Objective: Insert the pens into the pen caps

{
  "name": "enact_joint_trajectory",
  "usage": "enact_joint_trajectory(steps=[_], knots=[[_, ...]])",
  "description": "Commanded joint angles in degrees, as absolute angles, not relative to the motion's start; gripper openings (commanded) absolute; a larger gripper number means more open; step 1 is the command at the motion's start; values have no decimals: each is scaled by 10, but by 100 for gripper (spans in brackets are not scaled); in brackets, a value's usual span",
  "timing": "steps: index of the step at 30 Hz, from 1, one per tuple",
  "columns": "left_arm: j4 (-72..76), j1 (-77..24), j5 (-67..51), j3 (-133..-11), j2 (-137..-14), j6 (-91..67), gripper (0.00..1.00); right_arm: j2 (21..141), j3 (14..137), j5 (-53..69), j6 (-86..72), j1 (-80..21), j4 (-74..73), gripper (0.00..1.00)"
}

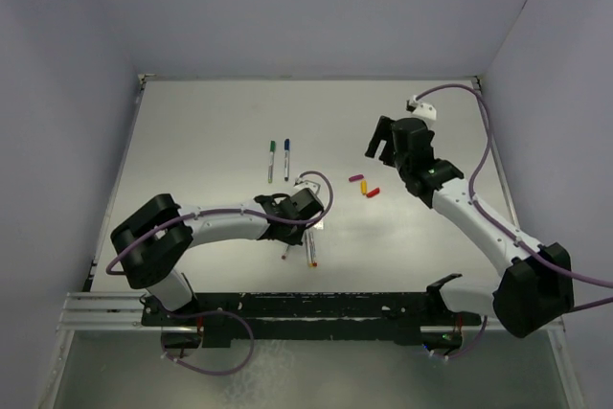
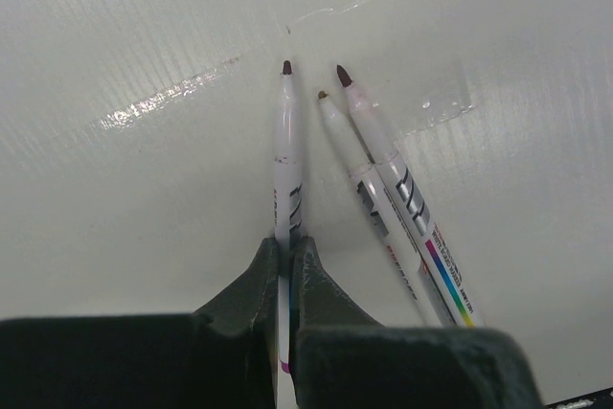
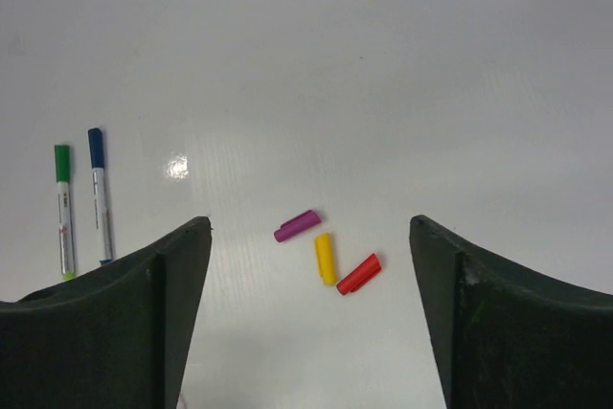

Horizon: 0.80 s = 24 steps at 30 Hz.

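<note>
The table [image 1: 211, 141] is plain white-grey with glossy highlights. At upper centre of the top view lie a green-capped pen [image 1: 271, 162] and a blue-capped pen [image 1: 286, 159], both with white barrels. Right of them are a magenta cap [image 1: 356, 178], a yellow cap [image 1: 362, 188] and a red cap [image 1: 373, 193].

In the left wrist view all three pens are white with grey-black lettering. The left pen [image 2: 286, 150] has a dark maroon tip. The middle pen [image 2: 341, 141] has a brownish-yellow tip and red print. The right pen [image 2: 407, 198] has a dark red tip and a rainbow stripe low on its barrel.

The left gripper [image 2: 284, 270] and right gripper [image 1: 379, 147] are black. The arms [image 1: 225, 217] are white with black joints.
</note>
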<state>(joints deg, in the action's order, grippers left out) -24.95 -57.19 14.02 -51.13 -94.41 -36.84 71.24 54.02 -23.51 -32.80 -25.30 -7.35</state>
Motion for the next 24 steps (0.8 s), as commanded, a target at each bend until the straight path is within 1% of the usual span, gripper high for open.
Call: enact_joint_trajectory(steps=[1,2,3,4,5,7,9,10,13,17,24], knots=[[-272,-574,124,-481,-990,-365,0,727,571,-197,-329,-229,-84,91],[-274,-573,130,-486,-984,-361,0,733,572,-194,-329,-228,-85,94],[-276,-573,140,-493,-980,-357,0,739,572,-191,-327,-228,-86,95],[-279,-573,147,-500,-975,-353,0,747,572,-187,-326,-228,-85,94],[-281,-572,153,-507,-970,-348,0,754,572,-185,-325,-227,-87,88],[-285,-572,165,-522,-958,-337,0,767,593,-177,-322,-227,-89,70],[-292,-571,180,-536,-946,-333,0,781,598,-167,-322,-227,-93,62],[-296,-569,185,-543,-941,-331,0,787,601,-161,-323,-227,-96,60],[-302,-562,195,-554,-924,-328,0,803,604,-140,-330,-228,-98,60],[-297,-546,193,-553,-903,-323,0,823,606,-126,-341,-227,-105,66],[-262,-543,204,-553,-860,-292,0,865,615,-76,-365,-228,-122,67]])
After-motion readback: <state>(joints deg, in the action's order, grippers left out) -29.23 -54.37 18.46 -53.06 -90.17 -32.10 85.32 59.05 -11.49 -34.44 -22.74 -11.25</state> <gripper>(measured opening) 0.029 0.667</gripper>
